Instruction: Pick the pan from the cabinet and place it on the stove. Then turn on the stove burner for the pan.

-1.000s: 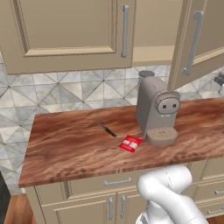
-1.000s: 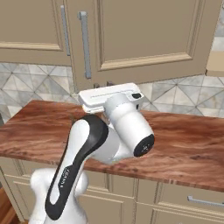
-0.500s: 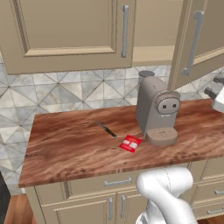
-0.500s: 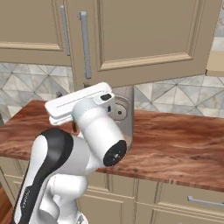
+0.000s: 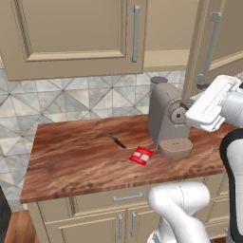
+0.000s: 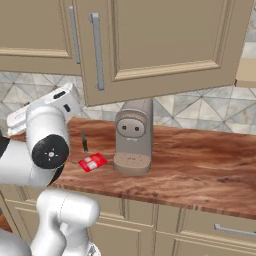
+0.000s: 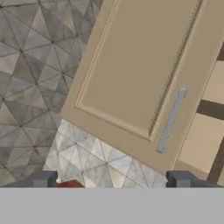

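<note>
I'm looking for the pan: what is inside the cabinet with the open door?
Past the open door of the cabinet, a bare beige back wall and shelf edge show. No pan shows; the doors cover the rest.

Cabinet [image 5: 71, 33] doors showing matt beige painted finish, smooth, recessed panels. Bar handles [image 5: 135, 33] looking brushed silver metal. Counter [image 5: 80, 161] presenting reddish-brown wood grain, satin sheen. Backsplash [image 5: 71, 102] appearing as grey-white stone-look tile, triangular pattern, matt. Coffee machine [image 5: 166, 121] wearing matt grey-brown plastic-like shell. Red packet [image 5: 142, 155] looking like glossy printed paper or foil, cannot tell which. Small dark knife-like item [image 5: 115, 140] too small for finish. Drawers [image 5: 118, 199] matching cabinet paint.
</note>
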